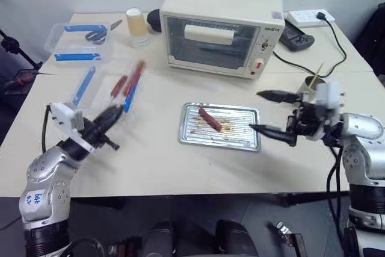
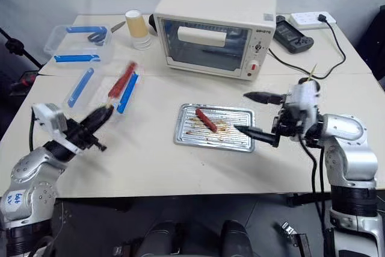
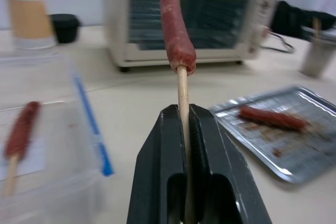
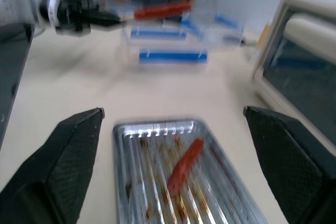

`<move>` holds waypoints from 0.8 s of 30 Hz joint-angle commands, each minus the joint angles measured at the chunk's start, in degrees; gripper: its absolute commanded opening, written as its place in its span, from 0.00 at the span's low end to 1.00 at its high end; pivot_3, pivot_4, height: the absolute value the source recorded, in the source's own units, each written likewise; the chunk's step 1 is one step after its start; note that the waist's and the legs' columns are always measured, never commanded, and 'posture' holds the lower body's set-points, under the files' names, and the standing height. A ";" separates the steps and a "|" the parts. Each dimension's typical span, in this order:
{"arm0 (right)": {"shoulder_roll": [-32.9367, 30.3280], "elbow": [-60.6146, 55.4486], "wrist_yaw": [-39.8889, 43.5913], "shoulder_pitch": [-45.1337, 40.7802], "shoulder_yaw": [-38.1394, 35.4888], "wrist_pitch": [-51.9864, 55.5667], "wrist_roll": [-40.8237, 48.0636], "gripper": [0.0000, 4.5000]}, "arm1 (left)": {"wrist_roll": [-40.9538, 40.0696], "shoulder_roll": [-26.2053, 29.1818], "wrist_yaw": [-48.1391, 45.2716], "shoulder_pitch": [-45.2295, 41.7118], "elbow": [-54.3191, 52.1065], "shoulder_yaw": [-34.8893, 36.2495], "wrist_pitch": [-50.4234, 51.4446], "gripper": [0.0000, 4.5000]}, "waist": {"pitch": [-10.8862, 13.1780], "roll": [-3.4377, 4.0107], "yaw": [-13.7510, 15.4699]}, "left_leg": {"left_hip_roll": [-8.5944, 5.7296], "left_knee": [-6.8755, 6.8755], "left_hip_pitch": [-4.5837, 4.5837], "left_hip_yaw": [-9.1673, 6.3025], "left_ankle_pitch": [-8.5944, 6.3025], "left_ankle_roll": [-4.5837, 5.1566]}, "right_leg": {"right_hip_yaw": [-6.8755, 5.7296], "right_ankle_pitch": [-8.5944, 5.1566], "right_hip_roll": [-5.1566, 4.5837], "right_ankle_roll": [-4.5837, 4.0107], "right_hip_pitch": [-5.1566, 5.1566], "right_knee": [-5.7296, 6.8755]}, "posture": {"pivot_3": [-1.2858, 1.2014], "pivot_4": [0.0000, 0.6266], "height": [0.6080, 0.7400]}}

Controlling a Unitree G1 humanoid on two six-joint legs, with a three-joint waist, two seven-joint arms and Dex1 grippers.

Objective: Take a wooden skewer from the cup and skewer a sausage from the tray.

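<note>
The left gripper (image 3: 185,129) is clamped tight on the wooden skewer (image 3: 182,90), the stick running up between its 2 black fingers (image 3: 157,171). At the skewer's far end, just beyond the fingertips, sits the sausage (image 3: 177,30), pushed onto the point and held clear of the table (image 1: 150,161). The right gripper (image 1: 271,112) is spread wide with nothing in it, its 2 fingers (image 4: 73,150) well apart and aimed across the table toward the other arm. Between and just beyond those open jaws lies the tray (image 1: 240,139), silver and ribbed with brown stains, and 1 more sausage (image 1: 209,118) rests on it at an angle, touching neither finger. Just behind the right gripper stands the cup (image 1: 313,82) with sticks poking out of its mouth. Past the left gripper's tip, a clear box (image 3: 47,150) with a blue clip holds another skewered sausage (image 3: 21,129). Farther off, beyond the tray, is a cream toaster oven (image 1: 222,28) with a glass door. At the far side stand a yellow-tan cup (image 1: 136,22) with a white top, a second clear box (image 1: 78,41) with blue clips, and a white power strip (image 1: 310,17).
</note>
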 commanded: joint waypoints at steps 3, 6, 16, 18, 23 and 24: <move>3.62 -11.07 -9.35 5.49 -5.38 -2.57 3.65 0.99 | 0.52 0.33 13.96 -3.86 -1.23 3.74 5.76 0.00 | -0.07 -0.12 0.26 | -0.01 -0.02 0.01 0.02 0.00 0.00 | 0.01 0.00 0.00 0.00 0.00 0.00 | 0.52 0.24 1.00; 5.53 -13.82 -12.03 7.30 -4.83 -4.59 3.71 0.99 | 2.16 2.01 16.29 -7.97 2.60 1.76 7.87 0.00 | -0.09 -0.15 0.34 | -0.05 -0.02 0.02 0.10 0.00 0.00 | 0.03 0.00 0.00 0.00 0.00 0.01 | 0.52 0.24 1.00; 6.84 -16.56 -15.30 7.85 -0.46 -6.19 3.42 0.99 | 9.02 7.34 15.35 -20.52 22.26 -5.35 9.16 0.00 | -0.11 -0.21 0.08 | -0.05 -0.12 0.00 0.37 0.03 -0.02 | 0.01 0.00 0.03 0.00 -0.13 0.03 | 0.52 0.24 1.00; 6.77 -17.16 -15.71 8.57 -0.01 -6.10 3.76 1.00 | 8.86 7.84 14.02 -21.24 22.84 -5.51 8.81 0.13 | -0.11 -0.21 0.13 | -0.04 -0.10 0.00 0.38 0.03 -0.03 | 0.00 0.00 0.04 0.00 -0.13 0.05 | 0.52 0.24 1.00; 6.23 -18.26 -15.95 10.53 0.60 -6.13 4.02 1.00 | 5.12 8.42 8.13 -18.46 17.45 -3.23 6.13 0.42 | -0.11 -0.22 0.13 | -0.04 -0.09 0.01 0.38 0.03 -0.03 | 0.02 0.00 0.03 0.00 -0.11 0.04 | 0.52 0.24 1.00; 6.02 -18.37 -15.93 10.80 0.61 -5.96 4.16 1.00 | 4.22 8.99 6.78 -17.26 16.02 -2.69 6.46 0.51 | -0.11 -0.22 0.12 | -0.04 -0.09 0.00 0.38 0.03 -0.03 | 0.02 0.00 0.03 0.00 -0.11 0.04 | 0.52 0.24 1.00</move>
